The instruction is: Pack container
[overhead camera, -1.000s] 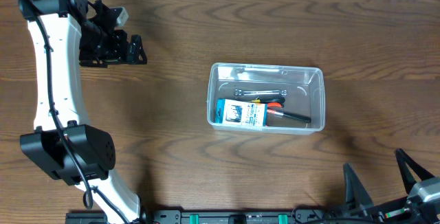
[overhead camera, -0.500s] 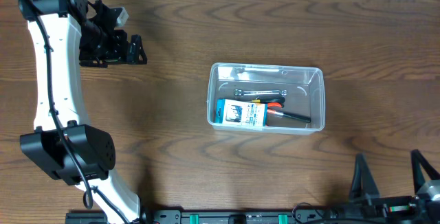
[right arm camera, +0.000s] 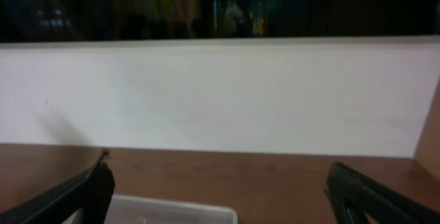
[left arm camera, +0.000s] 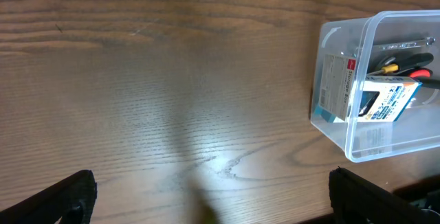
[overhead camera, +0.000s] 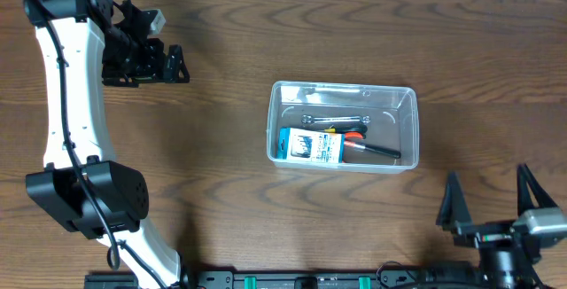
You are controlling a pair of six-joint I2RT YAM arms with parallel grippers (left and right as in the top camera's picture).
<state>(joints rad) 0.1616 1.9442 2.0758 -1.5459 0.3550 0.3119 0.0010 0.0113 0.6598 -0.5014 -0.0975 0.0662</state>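
Note:
The clear plastic container [overhead camera: 342,126] stands right of the table's middle. Inside it lie a blue-and-white card pack [overhead camera: 310,145], a metal wrench [overhead camera: 334,120] and an orange-and-black handled tool [overhead camera: 370,147]. It also shows in the left wrist view [left arm camera: 375,86] and its rim shows in the right wrist view [right arm camera: 172,210]. My left gripper [overhead camera: 177,63] is at the far left, well away from the container, open and empty. My right gripper [overhead camera: 487,202] is at the front right, near the table's edge, open and empty, below and right of the container.
The left arm's white links [overhead camera: 71,103] run down the left side of the table. A white wall [right arm camera: 220,93] stands behind the table's far edge. Bare wood [overhead camera: 221,183] lies between the arms and the container.
My right gripper has shifted at the front right edge, first sliding right, then coming up and back left. The left arm and container have not moved.

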